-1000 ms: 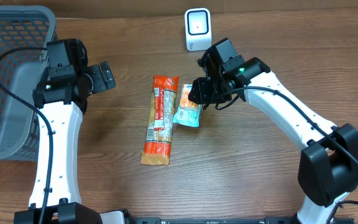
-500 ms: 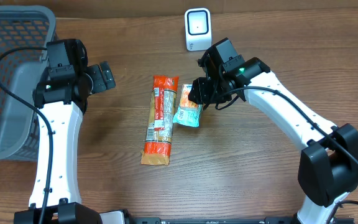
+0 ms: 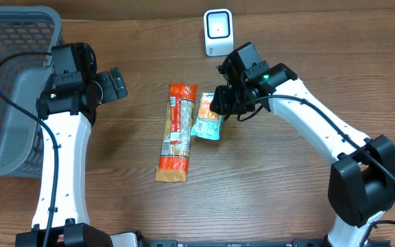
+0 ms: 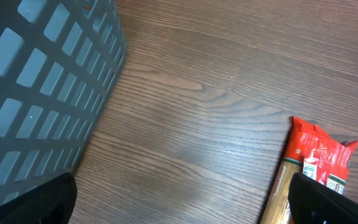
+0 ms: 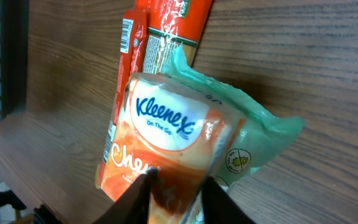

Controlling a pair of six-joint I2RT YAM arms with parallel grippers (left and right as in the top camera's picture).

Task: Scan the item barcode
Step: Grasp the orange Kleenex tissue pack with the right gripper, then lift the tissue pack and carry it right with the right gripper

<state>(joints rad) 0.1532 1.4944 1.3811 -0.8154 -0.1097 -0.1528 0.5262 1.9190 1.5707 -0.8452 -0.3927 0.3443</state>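
Near the table's [image 3: 266, 185] middle, the right gripper [image 3: 217, 104] angles down, clamped on the tissue pack [image 3: 206, 125] (touching the long snack packet [image 3: 177, 134]); the left gripper [image 3: 118, 84] hovers spread wide beside the basket [image 3: 19, 14], bare wood between

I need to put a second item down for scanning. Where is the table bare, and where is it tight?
Bare wood: the wide stretch on the robot's side of the orange packet and Kleenex pack; also the strip between basket and scanner. Crowded: the middle, where the right gripper pinches the Kleenex pack beside the packet, near the scanner.
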